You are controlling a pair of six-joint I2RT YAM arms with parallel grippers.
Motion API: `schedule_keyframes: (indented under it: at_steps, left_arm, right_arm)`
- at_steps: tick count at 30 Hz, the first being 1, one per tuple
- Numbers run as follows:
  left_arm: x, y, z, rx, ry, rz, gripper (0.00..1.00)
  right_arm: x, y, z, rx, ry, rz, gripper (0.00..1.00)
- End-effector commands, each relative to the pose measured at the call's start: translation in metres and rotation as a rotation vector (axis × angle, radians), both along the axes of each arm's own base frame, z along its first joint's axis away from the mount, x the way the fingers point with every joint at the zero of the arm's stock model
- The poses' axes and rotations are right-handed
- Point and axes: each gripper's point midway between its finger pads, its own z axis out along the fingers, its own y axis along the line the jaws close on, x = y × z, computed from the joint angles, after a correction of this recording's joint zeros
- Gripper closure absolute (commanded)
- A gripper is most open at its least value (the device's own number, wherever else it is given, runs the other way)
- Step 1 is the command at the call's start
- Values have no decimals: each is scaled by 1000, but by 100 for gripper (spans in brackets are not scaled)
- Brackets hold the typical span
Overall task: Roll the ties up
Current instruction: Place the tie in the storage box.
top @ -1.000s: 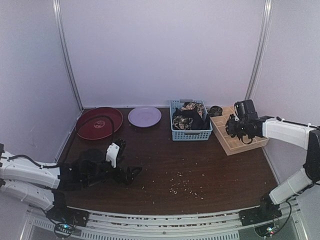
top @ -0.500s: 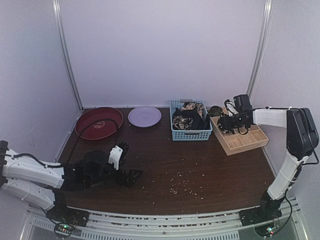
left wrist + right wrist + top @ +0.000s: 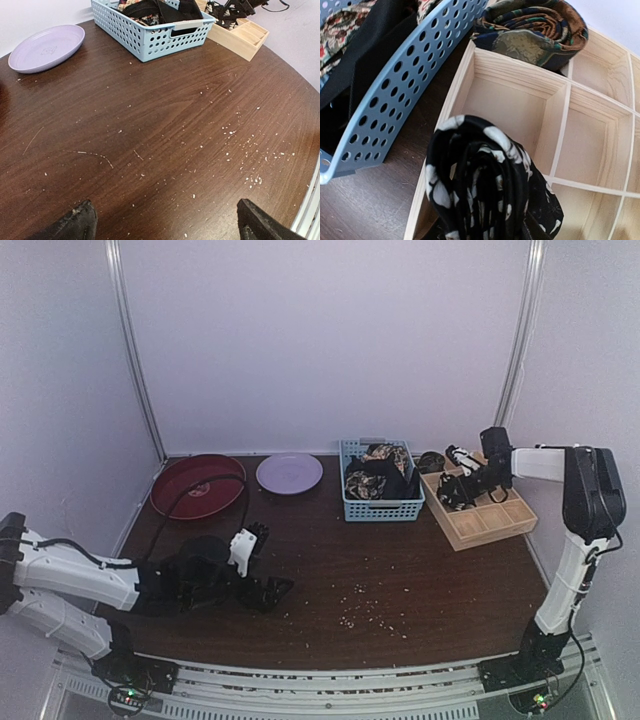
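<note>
Right wrist: right gripper [image 3: 458, 486] clamps a rolled tie [image 3: 485, 185] over the tray [image 3: 560, 125], another roll [image 3: 535, 35] at its far corner. Ties [image 3: 350, 25] in the basket [image 3: 405, 85] beside it await rolling; left gripper [image 3: 165, 223] gapes.

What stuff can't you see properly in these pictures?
Right wrist view: the rolled black tie covers the right gripper, so its grip is unclear.
Left wrist view: the top edge cuts off the blue basket.
Top view: the ties in the basket are too small to count.
</note>
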Motion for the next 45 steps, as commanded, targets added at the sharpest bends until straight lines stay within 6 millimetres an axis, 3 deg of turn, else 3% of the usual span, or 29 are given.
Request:
schedule_keyframes:
  at_steps: [1, 5, 11, 16, 20, 27, 38, 45]
  left_arm:
    - [7, -12, 14, -25, -3, -2, 2]
    - [9, -16, 15, -26, -1, 1, 2]
    - [12, -23, 8, -12, 17, -4, 2]
    - [12, -26, 1, 8, 33, -7, 2]
    - [12, -26, 1, 9, 34, -8, 2]
    - [14, -29, 0, 17, 33, -11, 2]
    - [14, -31, -4, 23, 46, -9, 2]
    - [16, -34, -5, 11, 54, -4, 2]
  right_arm:
    - [-11, -4, -23, -100, 82, 148, 65]
    - [-11, -13, -27, -167, 48, 189, 67]
    - [-16, -7, -29, -204, 6, 319, 67]
    - [-45, 2, -43, -170, 136, 441, 65]
    - [-56, 3, -44, -173, 180, 488, 64]
    - [-45, -5, -40, -208, 208, 475, 65]
    - [-46, -8, -64, -211, 301, 498, 66]
    - [-66, -11, -42, -218, 288, 442, 67]
